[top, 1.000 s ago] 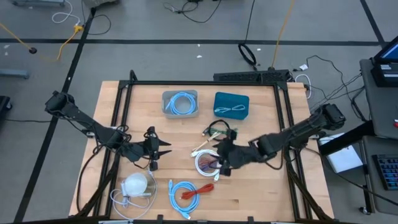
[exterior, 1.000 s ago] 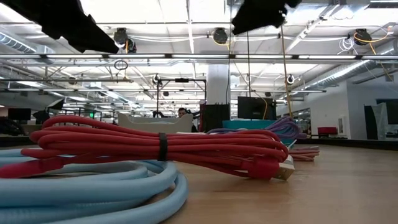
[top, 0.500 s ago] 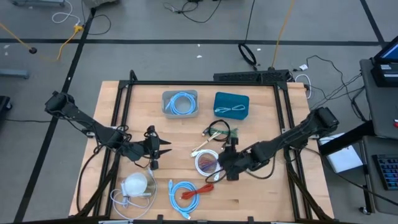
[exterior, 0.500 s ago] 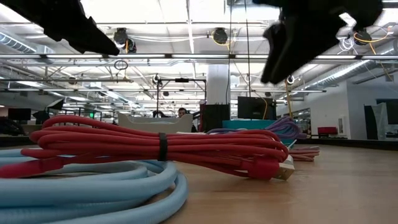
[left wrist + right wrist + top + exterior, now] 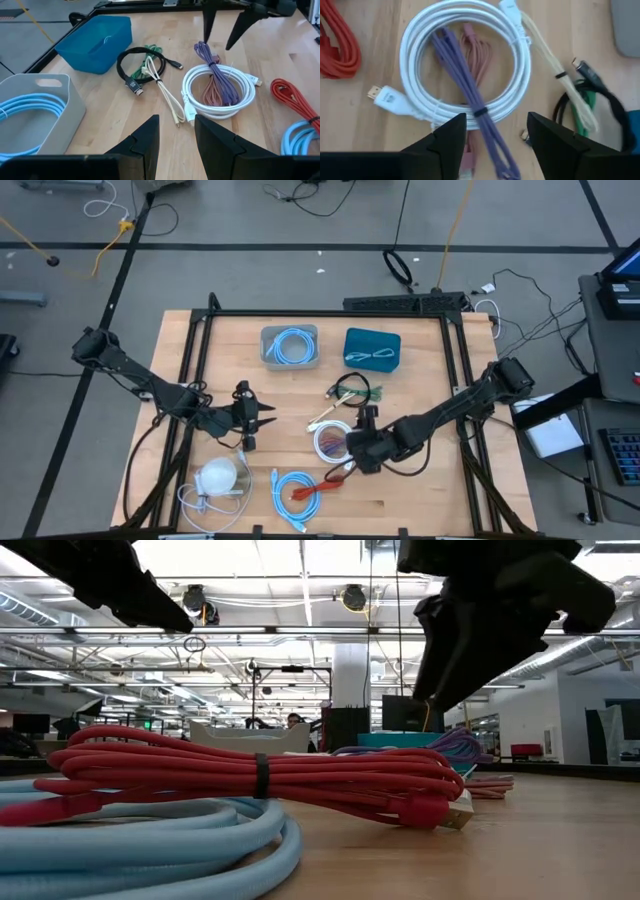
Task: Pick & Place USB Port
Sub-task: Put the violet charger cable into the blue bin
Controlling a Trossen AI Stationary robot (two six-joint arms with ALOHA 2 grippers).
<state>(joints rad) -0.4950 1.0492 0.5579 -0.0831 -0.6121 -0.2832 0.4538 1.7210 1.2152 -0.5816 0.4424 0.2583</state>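
A white cable coil [image 5: 330,442] lies on the table's middle, with a purple cable bundle [image 5: 470,100] and a pink cable [image 5: 476,55] lying inside and across it. My right gripper [image 5: 354,444] is open and empty. It hovers over this coil with its fingers pointing down, and it also shows in the right wrist view [image 5: 496,122] and the low view [image 5: 490,620]. My left gripper [image 5: 268,417] is open and empty. It waits left of the coil, level above the table, and also shows in the left wrist view [image 5: 176,122].
A black cable [image 5: 142,67], a green one [image 5: 152,50] and a cream one [image 5: 167,95] lie just beyond the coil. A red cable [image 5: 318,485] and a light-blue cable [image 5: 293,492] lie near the front edge. A grey bin [image 5: 290,346] and a blue bin [image 5: 372,348] stand at the back.
My right gripper has come down toward the white coil and a little toward the table's near edge, staying open. In the low view it has dropped into sight from above.
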